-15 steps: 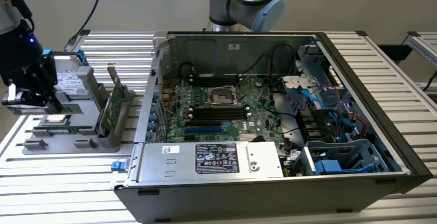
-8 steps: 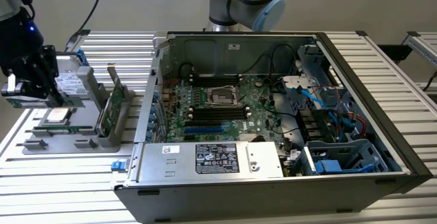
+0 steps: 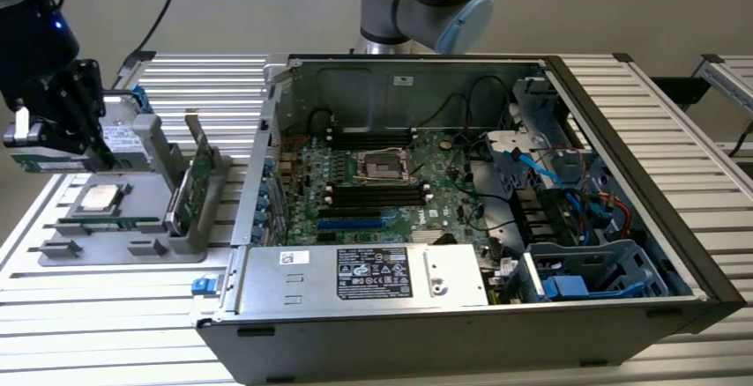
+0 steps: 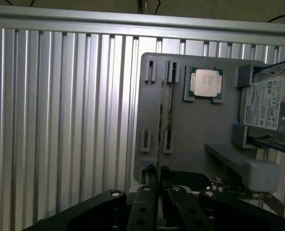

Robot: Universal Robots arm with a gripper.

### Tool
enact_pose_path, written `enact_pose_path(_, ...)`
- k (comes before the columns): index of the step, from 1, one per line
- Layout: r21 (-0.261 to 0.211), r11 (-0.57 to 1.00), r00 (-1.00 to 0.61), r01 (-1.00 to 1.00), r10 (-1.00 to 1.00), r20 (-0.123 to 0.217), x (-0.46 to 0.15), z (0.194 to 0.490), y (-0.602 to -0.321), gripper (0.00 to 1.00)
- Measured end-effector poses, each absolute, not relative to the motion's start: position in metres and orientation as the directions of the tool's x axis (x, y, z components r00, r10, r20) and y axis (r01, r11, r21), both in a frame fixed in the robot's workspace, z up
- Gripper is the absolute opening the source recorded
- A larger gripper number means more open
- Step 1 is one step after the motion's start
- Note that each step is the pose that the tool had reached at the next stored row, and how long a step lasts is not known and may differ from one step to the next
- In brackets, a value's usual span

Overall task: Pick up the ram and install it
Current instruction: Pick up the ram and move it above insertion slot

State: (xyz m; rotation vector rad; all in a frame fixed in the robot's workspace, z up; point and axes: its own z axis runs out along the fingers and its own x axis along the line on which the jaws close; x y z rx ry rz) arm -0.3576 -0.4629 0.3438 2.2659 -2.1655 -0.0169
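RAM (image 3: 112, 225): one stick lower left of ext. frame, seated on edge in slots of grey holder (image 3: 118, 252). Long axis approx. left-right in that frame, parallel to holder's near edge.

Gripper (image 3: 104, 159): upper left, above holder, holding another RAM stick. Fingers (image 4: 144, 199): almost pressed together, narrow slit only, RAM stick pinched. In wrist view, tips sit on either side of held RAM, in contact.

Adjacent: CPU (image 3: 97, 196) just behind seated RAM. Tall green card (image 3: 189, 183) upright betw. holder and open PC case (image 3: 471, 351). Hard drive (image 3: 127, 135) beside gripper. All on slatted counter (image 3: 70, 315).
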Motion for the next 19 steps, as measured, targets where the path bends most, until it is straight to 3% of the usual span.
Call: enact_pose_path(19, 0.01, -0.046, 0.045, -0.999, -0.997, -0.062, -0.29, 0.374, -0.463, 0.14)
